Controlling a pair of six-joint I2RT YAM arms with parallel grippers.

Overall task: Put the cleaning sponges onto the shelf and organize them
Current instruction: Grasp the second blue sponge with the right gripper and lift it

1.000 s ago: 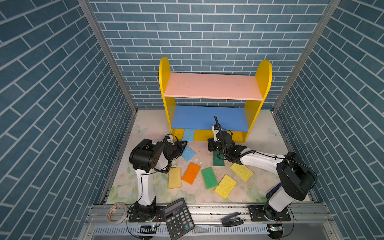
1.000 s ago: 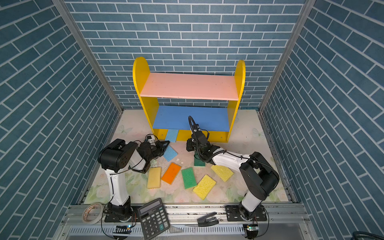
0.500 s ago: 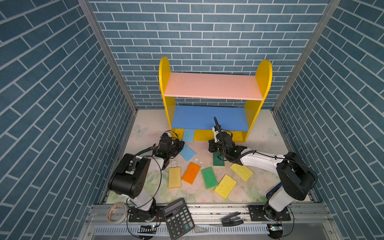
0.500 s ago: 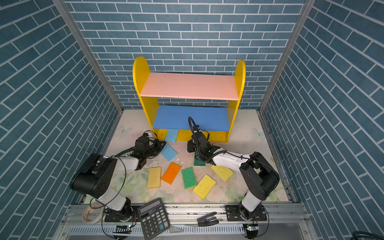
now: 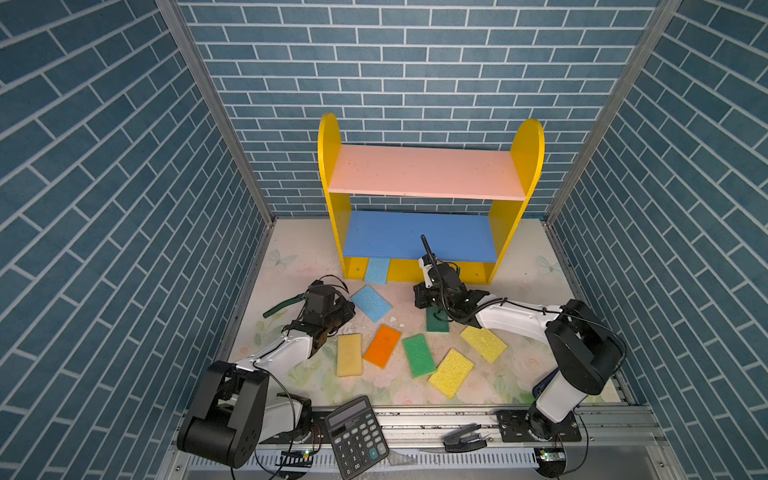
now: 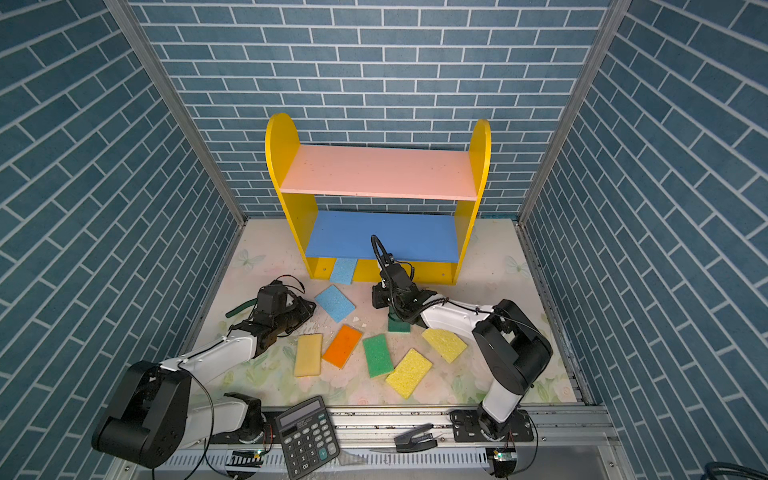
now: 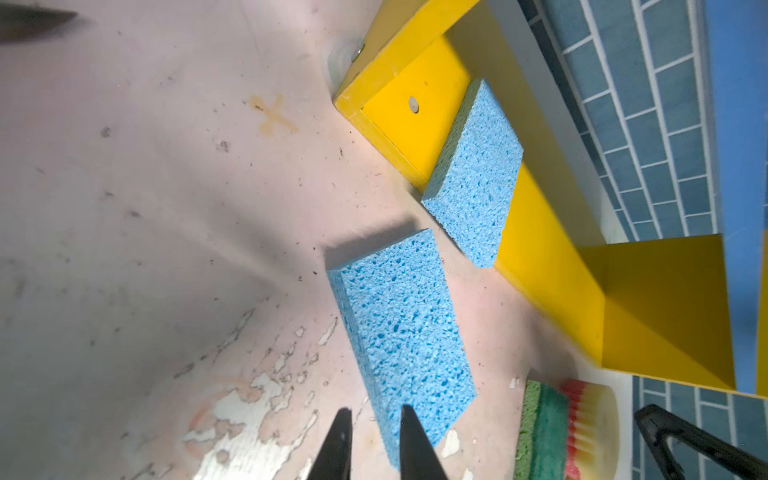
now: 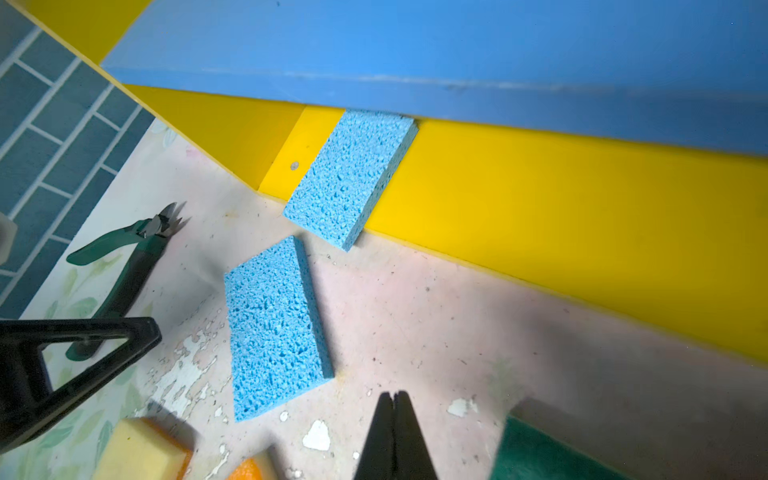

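Note:
The shelf (image 5: 428,178) stands at the back with its pink and blue boards bare. One light blue sponge (image 5: 377,270) leans against its yellow base. A second blue sponge (image 5: 371,303) lies flat in front. My left gripper (image 5: 347,309) is low at that sponge's left end, open by a narrow gap (image 7: 372,415), one fingertip (image 7: 409,428) over the sponge (image 7: 403,328) edge. My right gripper (image 5: 420,296) is shut and empty (image 8: 392,397), above the floor between the blue sponge (image 8: 274,328) and a dark green sponge (image 5: 437,320).
Loose on the floor lie a pale yellow (image 5: 349,354), an orange (image 5: 382,345), a green (image 5: 419,355) and two yellow sponges (image 5: 483,343) (image 5: 451,378). Green pliers (image 5: 282,305) lie left of my left gripper. A black calculator (image 5: 356,440) sits on the front rail.
My left arm has dropped from a folded upright pose to a low stretch along the floor, its gripper staying by the flat blue sponge and its jaws parting slightly. The right arm has barely moved.

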